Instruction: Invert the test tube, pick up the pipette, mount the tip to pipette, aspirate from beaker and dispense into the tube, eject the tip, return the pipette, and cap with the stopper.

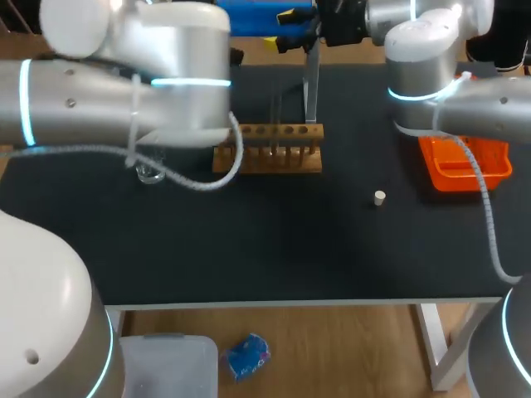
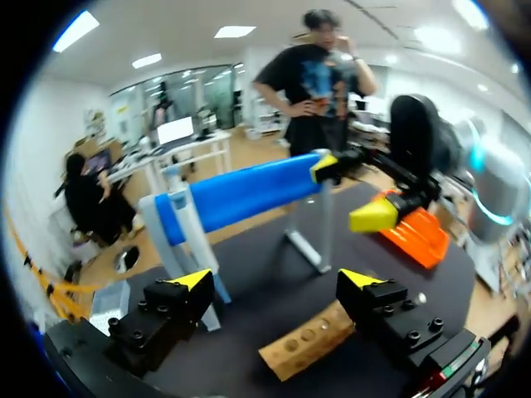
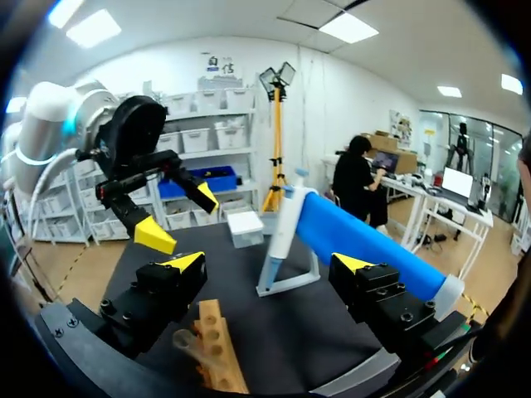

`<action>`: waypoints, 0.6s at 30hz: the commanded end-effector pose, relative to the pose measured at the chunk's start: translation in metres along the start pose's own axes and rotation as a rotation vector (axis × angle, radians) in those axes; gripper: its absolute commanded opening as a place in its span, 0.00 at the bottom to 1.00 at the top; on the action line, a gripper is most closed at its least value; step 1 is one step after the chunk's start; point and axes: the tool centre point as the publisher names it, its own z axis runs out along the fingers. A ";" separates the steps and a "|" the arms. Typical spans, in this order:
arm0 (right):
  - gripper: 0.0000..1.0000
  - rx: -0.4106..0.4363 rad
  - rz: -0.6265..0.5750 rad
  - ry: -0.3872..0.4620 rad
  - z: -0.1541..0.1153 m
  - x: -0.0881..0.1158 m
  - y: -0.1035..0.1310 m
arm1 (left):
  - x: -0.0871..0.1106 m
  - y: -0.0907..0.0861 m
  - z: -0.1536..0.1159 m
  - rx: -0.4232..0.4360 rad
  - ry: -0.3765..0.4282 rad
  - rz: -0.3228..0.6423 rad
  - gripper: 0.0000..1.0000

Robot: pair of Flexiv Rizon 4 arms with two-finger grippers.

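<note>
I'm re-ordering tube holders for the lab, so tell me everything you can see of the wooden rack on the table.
The wooden rack is light brown, seemingly bare wood: a top bar with a row of round holes, thin uprights beneath it, and a base board. It stands upright and level near the middle of the black table, running lengthwise across the head view. There my left arm hides its left end. In the right wrist view a clear tube shows at its near end. Nothing grips it.

Black table (image 1: 249,257); rack (image 1: 270,149), stopper (image 1: 379,197) (left of orange tray (image 1: 448,176))
</note>
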 end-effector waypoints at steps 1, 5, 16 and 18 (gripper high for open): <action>1.00 -0.016 -0.019 0.015 -0.045 0.024 0.003 | 0.011 0.014 -0.039 0.140 0.325 0.102 1.00; 1.00 -0.050 -0.089 0.093 -0.062 0.042 0.003 | 0.020 0.018 -0.048 0.111 0.410 0.135 1.00; 1.00 -0.050 -0.089 0.093 -0.062 0.042 0.003 | 0.021 0.019 -0.047 0.086 0.382 0.146 1.00; 1.00 -0.050 -0.089 0.093 -0.062 0.042 0.003 | 0.021 0.019 -0.047 0.086 0.382 0.146 1.00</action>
